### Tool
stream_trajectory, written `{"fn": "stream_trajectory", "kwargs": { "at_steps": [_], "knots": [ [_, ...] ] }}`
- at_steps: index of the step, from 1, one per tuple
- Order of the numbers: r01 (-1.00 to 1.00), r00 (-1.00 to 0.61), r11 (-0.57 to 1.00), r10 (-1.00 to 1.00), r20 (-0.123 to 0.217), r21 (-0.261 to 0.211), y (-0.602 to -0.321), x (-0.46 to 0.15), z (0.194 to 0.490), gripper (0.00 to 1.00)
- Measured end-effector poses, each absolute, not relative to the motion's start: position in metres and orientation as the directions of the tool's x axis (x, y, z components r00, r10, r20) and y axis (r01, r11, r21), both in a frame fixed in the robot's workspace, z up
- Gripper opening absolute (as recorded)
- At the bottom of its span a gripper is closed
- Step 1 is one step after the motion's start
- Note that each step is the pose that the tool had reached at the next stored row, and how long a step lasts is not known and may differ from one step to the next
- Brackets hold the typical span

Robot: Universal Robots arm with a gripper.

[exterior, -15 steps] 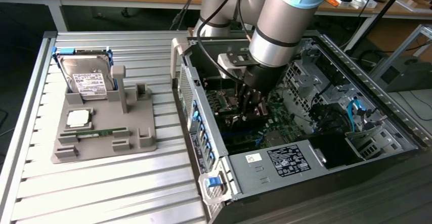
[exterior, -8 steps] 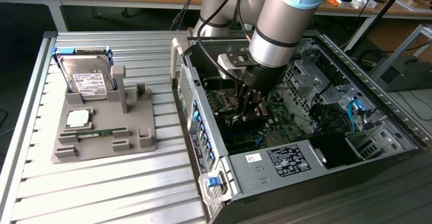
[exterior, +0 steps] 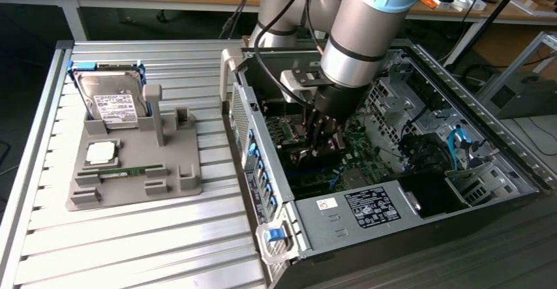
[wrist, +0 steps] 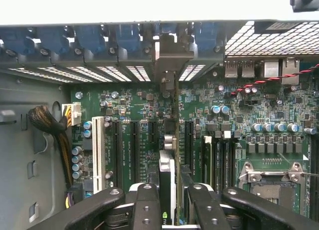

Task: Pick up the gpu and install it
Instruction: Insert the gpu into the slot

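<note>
The end effector (wrist: 172, 205) is partly closed, its black fingers (wrist: 147, 207) clamping the gpu (wrist: 168, 140), a thin dark circuit card w/ silvery metal end bracket, seen edge-on in the wrist view. Card stands upright, bracket end against the rear slot openings of the chassis, lower edge at the black expansion slots (wrist: 134, 150) on the green motherboard (wrist: 234, 115). In the exterior view the grey robot arm (exterior: 361, 34) reaches down into the open black computer case (exterior: 435, 191), which lies on its side. On the ribbed aluminium counter (exterior: 130, 237), toward the exterior view's left, a grey plastic fixture (exterior: 174, 152) carries a silver hard drive w/ white label (exterior: 113, 100), a silver processor (exterior: 100, 152) and a slim green memory stick (exterior: 122, 169).
</note>
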State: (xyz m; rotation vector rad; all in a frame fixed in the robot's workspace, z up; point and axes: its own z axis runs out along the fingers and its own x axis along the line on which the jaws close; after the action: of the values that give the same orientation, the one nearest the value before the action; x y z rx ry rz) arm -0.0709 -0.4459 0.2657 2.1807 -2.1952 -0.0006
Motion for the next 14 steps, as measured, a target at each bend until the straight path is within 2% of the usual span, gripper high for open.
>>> {"fn": "stream_trajectory", "kwargs": {
  "at_steps": [14],
  "knots": [
    [-0.999,-0.006,0.007,-0.999,0.033,0.034,-0.4459,-0.0709,0.2627,0.27]
  ]
}}
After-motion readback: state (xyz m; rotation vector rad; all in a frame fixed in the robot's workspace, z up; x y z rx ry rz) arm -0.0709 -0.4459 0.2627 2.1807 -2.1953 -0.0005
